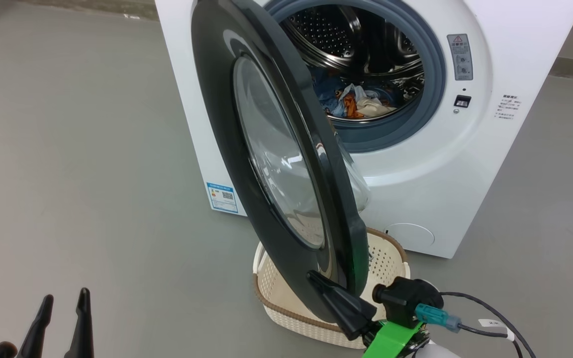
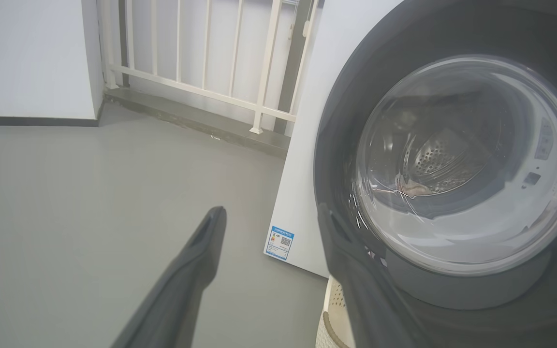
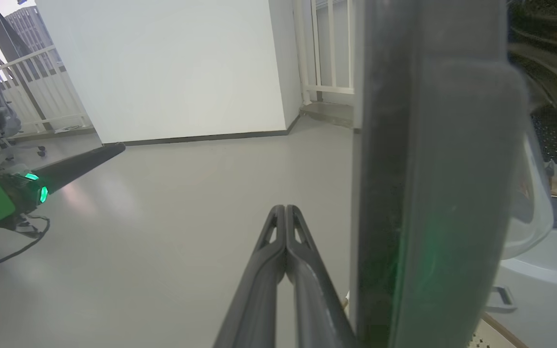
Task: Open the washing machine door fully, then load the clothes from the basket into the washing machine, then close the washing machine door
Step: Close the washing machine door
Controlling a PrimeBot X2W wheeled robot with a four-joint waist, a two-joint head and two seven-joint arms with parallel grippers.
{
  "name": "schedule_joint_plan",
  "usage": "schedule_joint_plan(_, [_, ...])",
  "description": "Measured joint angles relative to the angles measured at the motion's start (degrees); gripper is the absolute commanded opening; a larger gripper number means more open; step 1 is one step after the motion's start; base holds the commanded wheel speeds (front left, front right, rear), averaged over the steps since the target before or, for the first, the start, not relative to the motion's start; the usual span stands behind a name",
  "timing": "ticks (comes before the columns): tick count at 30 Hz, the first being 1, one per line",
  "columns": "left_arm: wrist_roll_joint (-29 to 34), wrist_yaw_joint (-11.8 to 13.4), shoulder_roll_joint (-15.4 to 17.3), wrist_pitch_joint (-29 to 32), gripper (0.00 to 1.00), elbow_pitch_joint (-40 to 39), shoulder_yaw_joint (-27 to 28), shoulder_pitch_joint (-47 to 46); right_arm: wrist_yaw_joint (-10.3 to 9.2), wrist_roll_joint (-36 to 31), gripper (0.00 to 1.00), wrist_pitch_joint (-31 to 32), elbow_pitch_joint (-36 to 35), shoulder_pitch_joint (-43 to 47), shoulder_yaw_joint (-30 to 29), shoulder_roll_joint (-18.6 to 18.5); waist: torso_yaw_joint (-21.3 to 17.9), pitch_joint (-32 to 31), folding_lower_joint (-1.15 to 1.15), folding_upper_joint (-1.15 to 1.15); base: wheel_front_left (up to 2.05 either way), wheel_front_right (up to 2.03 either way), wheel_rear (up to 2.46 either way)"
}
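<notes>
Right wrist view: the right gripper (image 3: 285, 212), its two dark fingers (image 3: 264, 270) pressed together with nothing between them, is seen just beside the washing machine door (image 3: 428, 193), which is presented edge-on. From the head camera the same clenched tips are placed at the lower outer face of the door's glossy black ring (image 1: 217, 124), near its free edge; whether contact is made cannot be told. The left gripper (image 1: 65, 298) is held spread wide and empty, low and well apart from the machine.

The door is stood roughly half open, swung out over the basket (image 1: 276, 303), whose visible part is seen bare. The clothes (image 1: 356, 102) are lodged in the steel drum (image 1: 326, 35) of the washing machine (image 1: 416, 164), behind the grey-blue gasket (image 1: 430, 64). Loading is judged done, with closing the step in hand.

The door is judged stiff, swinging and fairly heavy, its ring slick and its glass bowl (image 1: 276, 159) breakable. A push is best applied flat on the ring's outer face near the free edge, never on the glass.
</notes>
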Motion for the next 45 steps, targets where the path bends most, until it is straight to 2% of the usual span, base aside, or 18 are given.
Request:
schedule_joint_plan(13, [-0.76,0.00,0.00,0.00,1.00,0.29,-0.22,-0.05,0.00,1.42,0.00,0.00,3.56,-0.78,-0.34,0.58,0.87,-0.21,0.00,0.00,0.00,0.00,0.00])
schedule_joint_plan(23, [-1.05,0.00,0.05,0.00,1.00,0.29,-0.19,-0.08,0.19,0.98,0.00,0.00,4.45,-1.52,-4.42,-0.55,0.93,0.37,0.00,0.00,0.00,0.00,0.00])
schedule_joint_plan(31, [-1.78,0.00,0.89,0.00,1.00,0.22,-0.21,-0.43,0.27,-0.27,0.00,0.00,5.11,-2.73,-10.35,-2.59,0.26,2.50,0.00,0.00,0.00,0.00,0.00])
schedule_joint_plan(38, [-3.05,0.00,2.13,0.00,1.00,-0.23,-1.23,-2.65,0.27,-3.09,0.00,0.00,5.78,-5.64,-15.07,-2.82,-0.41,5.77,0.00,0.00,0.00,0.00,0.00])
schedule_joint_plan(45, [-4.98,0.00,3.79,0.00,1.00,-0.48,-1.87,-5.20,0.27,-8.09,0.00,-0.01,6.58,-9.58,-24.26,-1.77,-0.94,10.58,0.01,0.00,0.00,0.00,0.00])
